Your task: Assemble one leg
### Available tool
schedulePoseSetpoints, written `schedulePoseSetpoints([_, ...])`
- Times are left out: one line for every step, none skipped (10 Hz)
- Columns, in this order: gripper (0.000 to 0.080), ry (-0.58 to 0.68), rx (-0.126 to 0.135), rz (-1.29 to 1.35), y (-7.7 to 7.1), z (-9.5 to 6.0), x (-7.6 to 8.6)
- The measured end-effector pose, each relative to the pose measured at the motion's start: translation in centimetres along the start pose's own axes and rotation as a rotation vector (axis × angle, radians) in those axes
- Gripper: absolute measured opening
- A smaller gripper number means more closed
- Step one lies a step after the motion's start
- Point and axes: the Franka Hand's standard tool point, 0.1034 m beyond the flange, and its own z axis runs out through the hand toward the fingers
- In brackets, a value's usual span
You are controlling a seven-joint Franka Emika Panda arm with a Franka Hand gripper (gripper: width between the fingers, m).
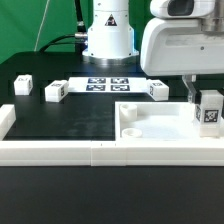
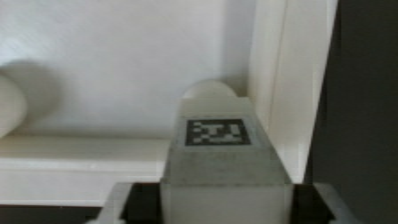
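My gripper (image 1: 207, 106) is shut on a white leg (image 1: 209, 110) with a marker tag on its side. It holds the leg upright over the right corner of the large white tray-like part (image 1: 150, 122) in the exterior view. In the wrist view the leg (image 2: 217, 140) fills the space between my fingers, and its far end sits at a round hole (image 2: 214, 89) in the tray's corner. Three more legs lie on the black table: one at the exterior view's far left (image 1: 22, 85), one beside it (image 1: 55, 92), one near the marker board (image 1: 158, 90).
The marker board (image 1: 103, 84) lies flat at the back, in front of the robot base (image 1: 108, 35). A long white rail (image 1: 60, 150) runs across the table and turns up at the exterior view's left. The tray has another round hole (image 1: 131, 131).
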Motion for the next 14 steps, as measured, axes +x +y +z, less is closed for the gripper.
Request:
schedulePoseSetpoints([0.0291, 0.0, 0.0, 0.003, -0.01, 0.0, 0.0])
schedulePoseSetpoints([0.0291, 0.0, 0.0, 0.027, 0.0, 0.0, 0.0])
schedulePoseSetpoints([0.0291, 0.0, 0.008, 0.112, -0.03, 0.06, -0.04])
schedulePoseSetpoints([0.0291, 0.007, 0.018, 0.243, 0.03, 0.09, 0.01])
schedulePoseSetpoints([0.0291, 0.009, 0.021, 0.355, 0.01, 0.12, 0.02])
schedulePoseSetpoints([0.0291, 0.014, 0.025, 0.503, 0.04, 0.17, 0.03])
schedulePoseSetpoints([0.0291, 0.013, 0.025, 0.618, 0.05, 0.18, 0.02])
schedulePoseSetpoints([0.0292, 0.013, 0.024, 0.717, 0.05, 0.19, 0.01])
schedulePoseSetpoints([0.0292, 0.011, 0.031, 0.857, 0.12, 0.21, 0.0])
schedulePoseSetpoints([0.0292, 0.004, 0.041, 0.983, 0.23, 0.21, 0.01])
schedulePoseSetpoints([0.0292, -0.001, 0.045, 1.077, 0.31, 0.2, 0.01])
schedulePoseSetpoints([0.0292, -0.008, 0.057, 1.216, 0.23, 0.23, -0.04])
schedulePoseSetpoints([0.0292, -0.007, 0.067, 1.389, 0.15, 0.23, -0.14])
schedulePoseSetpoints([0.0292, -0.009, 0.066, 1.501, 0.07, 0.23, -0.15])
